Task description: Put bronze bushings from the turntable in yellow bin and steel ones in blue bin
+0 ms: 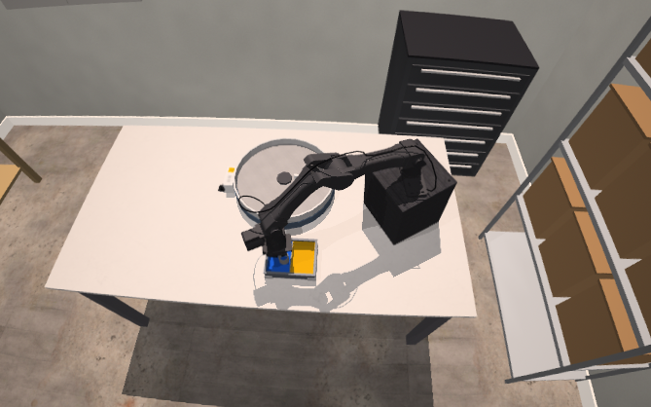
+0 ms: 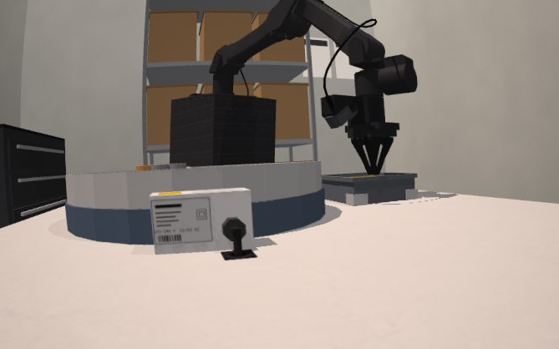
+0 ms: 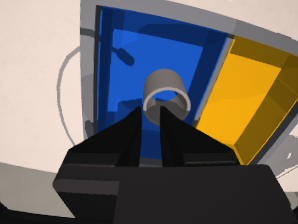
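Observation:
My gripper [image 1: 282,254] [image 2: 374,173] [image 3: 150,113] points down over the blue bin [image 1: 271,267] [image 3: 145,55]. Its fingers stand slightly apart and hold nothing. A grey steel bushing [image 3: 165,80] is in the blue bin just beyond the fingertips, its round opening facing the wrist camera; the right fingertip overlaps it in the wrist view. The yellow bin [image 1: 304,258] [image 3: 242,82] adjoins the blue one and shows no bushing. On the turntable [image 1: 262,168] [image 2: 112,186], a bronze bushing [image 2: 143,167] and two grey ones [image 2: 160,166] [image 2: 178,165] peek over the rim. The arm hides part of the turntable.
The arm reaches from its black pedestal [image 1: 393,217] [image 2: 195,129] across the turntable. A grey tray rim [image 2: 337,182] surrounds both bins. A white control box [image 1: 229,179] [image 2: 200,220] stands against the turntable's outer side. A dark round hub [image 1: 284,177] is at the turntable's middle.

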{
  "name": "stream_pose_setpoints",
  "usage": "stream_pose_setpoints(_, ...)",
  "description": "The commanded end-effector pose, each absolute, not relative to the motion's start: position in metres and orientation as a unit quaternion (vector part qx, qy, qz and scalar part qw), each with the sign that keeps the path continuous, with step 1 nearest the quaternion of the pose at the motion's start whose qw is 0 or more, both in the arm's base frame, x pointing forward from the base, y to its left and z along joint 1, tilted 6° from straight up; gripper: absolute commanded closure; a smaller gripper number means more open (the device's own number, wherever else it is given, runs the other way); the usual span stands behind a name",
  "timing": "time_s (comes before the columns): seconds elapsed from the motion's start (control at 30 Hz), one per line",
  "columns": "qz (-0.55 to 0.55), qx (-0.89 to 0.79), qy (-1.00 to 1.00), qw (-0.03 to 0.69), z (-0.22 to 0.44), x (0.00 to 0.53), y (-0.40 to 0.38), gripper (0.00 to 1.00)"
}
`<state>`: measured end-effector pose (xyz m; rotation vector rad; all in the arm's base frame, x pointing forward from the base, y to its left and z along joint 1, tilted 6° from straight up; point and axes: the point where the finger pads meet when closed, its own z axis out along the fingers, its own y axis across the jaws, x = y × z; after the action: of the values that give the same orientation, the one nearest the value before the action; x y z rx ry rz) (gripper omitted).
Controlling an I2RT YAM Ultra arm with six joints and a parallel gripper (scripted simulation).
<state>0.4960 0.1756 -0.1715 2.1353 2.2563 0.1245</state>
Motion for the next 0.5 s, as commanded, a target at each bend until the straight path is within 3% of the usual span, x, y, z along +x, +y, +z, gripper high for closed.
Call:
stream_pose_setpoints(0.0,0.043,0.686,0.726,0.022,-0.142,0.497,0.177,0.85)
stream_pose_setpoints(0.47,0.046,0.686,0.726,0.023,-0.094,0.494,0.175,0.85)
